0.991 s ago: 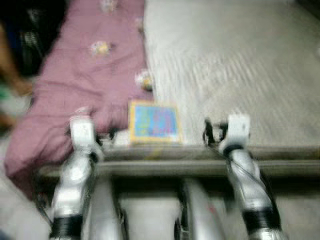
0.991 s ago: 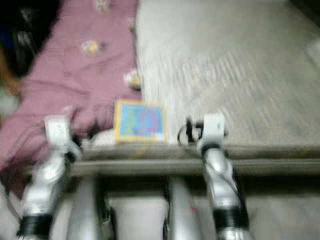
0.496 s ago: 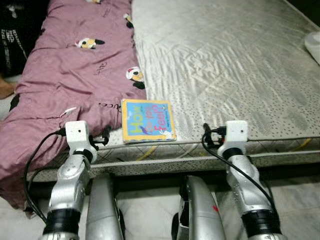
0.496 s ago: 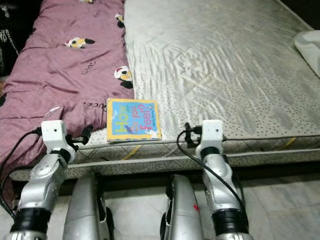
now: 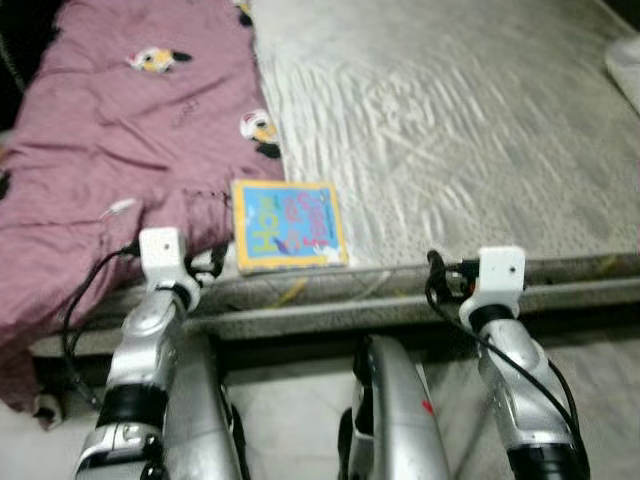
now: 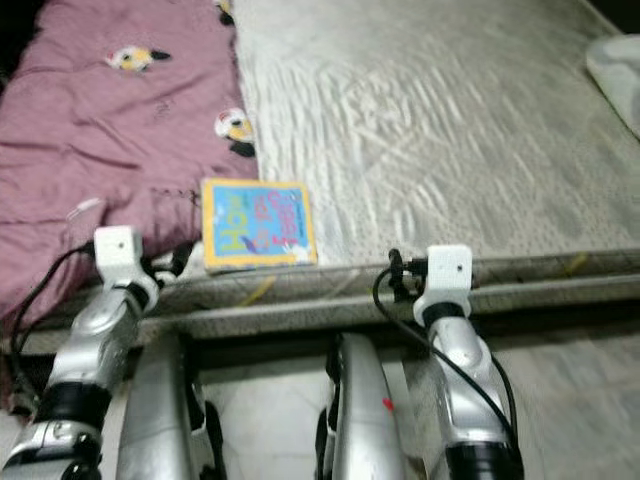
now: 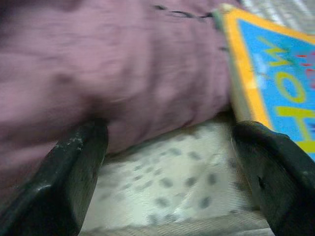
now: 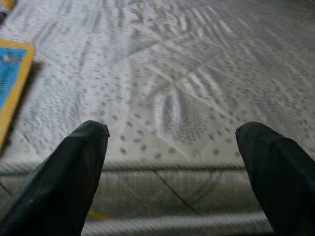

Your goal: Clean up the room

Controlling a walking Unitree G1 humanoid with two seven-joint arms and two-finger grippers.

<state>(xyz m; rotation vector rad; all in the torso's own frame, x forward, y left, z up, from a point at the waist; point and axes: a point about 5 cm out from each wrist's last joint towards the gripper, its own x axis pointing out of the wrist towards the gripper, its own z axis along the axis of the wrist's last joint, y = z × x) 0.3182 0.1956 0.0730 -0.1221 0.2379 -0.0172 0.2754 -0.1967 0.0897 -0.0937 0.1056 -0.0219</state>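
Note:
A blue picture book with a yellow border lies flat near the front edge of a grey quilted mattress, its left side against a mauve blanket. My left gripper is open at the mattress edge, with the blanket hem and the book's corner just ahead of its fingers. My right gripper is open at the bare mattress edge, to the right of the book. Both wrists hover in front of the bed edge.
The mauve blanket with cartoon prints covers the bed's left part and hangs over its front corner. A pale pillow corner sits at the far right. Pale tiled floor lies below, between my legs.
The camera has shifted and tilted, so the bed edge sits slightly higher in view. My right wrist sits lower and further right; the book lies unmoved on the mattress.

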